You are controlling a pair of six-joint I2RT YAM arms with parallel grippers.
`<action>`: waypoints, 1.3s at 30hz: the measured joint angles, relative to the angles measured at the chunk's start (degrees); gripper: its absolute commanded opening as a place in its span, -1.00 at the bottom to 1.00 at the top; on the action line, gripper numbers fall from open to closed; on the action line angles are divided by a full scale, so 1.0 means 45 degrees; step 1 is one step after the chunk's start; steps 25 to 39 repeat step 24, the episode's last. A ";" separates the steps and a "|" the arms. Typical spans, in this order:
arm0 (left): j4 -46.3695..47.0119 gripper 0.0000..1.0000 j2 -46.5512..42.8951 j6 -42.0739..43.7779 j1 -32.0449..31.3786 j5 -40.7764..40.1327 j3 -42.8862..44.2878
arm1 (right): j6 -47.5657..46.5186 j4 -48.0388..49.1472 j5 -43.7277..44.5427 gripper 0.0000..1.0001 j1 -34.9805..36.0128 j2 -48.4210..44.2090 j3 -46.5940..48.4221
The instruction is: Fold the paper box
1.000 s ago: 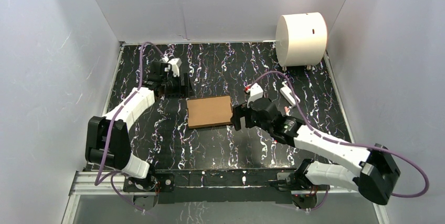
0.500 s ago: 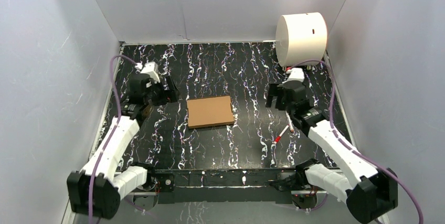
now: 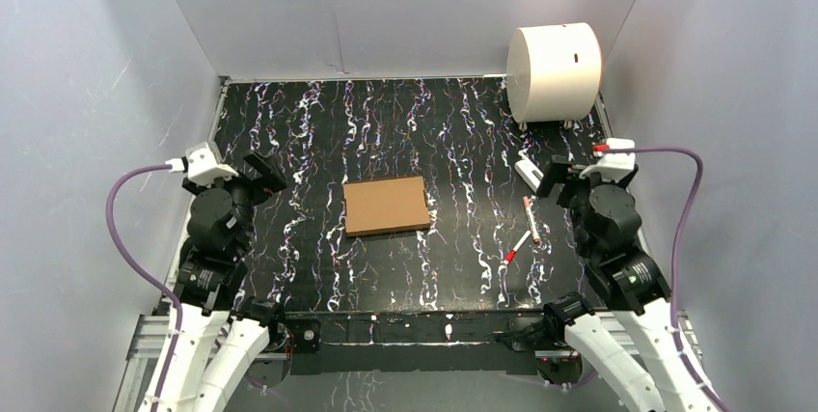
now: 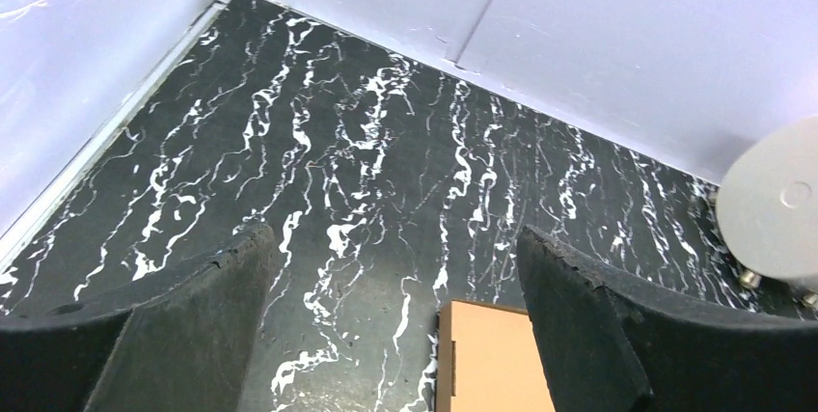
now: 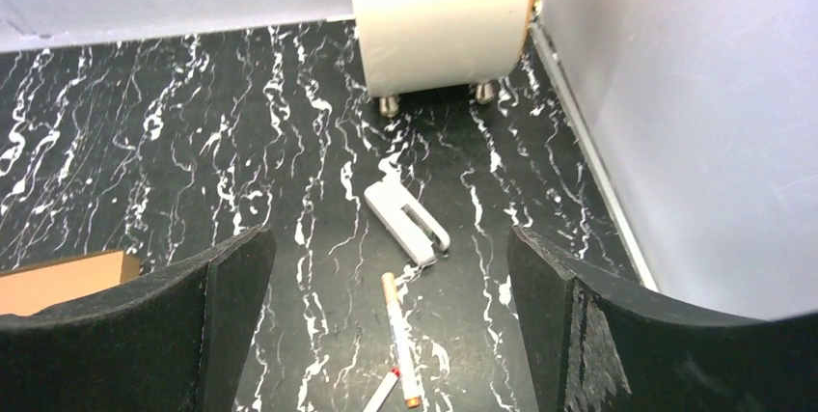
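Paper box (image 3: 386, 206) lies flat at mid-worktop (image 3: 386, 123); whether anything is inside cannot be told. Left jaws are spread wide and empty, well to its left; the left wrist view shows a box corner low between them. Right jaws are spread wide and empty, well to its right, with two pens (image 3: 529, 213) and a white clip (image 3: 528, 172) between. White cylinder (image 3: 553, 71) stands at the far right corner. A second ago both jaws sat close beside the box; the box is unmoved.

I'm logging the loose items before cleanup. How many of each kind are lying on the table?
paper box: 1
white cylinder: 1
white clip-like piece: 1
pen-like sticks: 2
Total: 5
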 measured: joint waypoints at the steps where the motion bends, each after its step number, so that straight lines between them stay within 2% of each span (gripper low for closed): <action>1: 0.0194 0.84 -0.0291 0.0029 -0.0029 -0.0233 -0.0262 | -0.0146 0.0112 0.0083 0.97 0.0000 -0.0306 -0.0131; 5: 0.0563 0.83 -0.0559 0.0160 -0.0102 -0.0583 -0.1137 | -0.0646 0.0588 0.0340 0.97 -0.0005 -0.1253 -0.1039; 10: 0.0763 0.84 -0.0733 0.0466 -0.0199 -0.0335 -0.1729 | -0.1064 0.0767 0.0476 0.97 -0.0010 -0.1248 -0.1671; 39: 0.1180 0.86 -0.0908 0.0831 -0.0695 0.0068 -0.1773 | -0.1593 0.1069 0.0593 0.97 -0.0010 -0.0709 -0.1753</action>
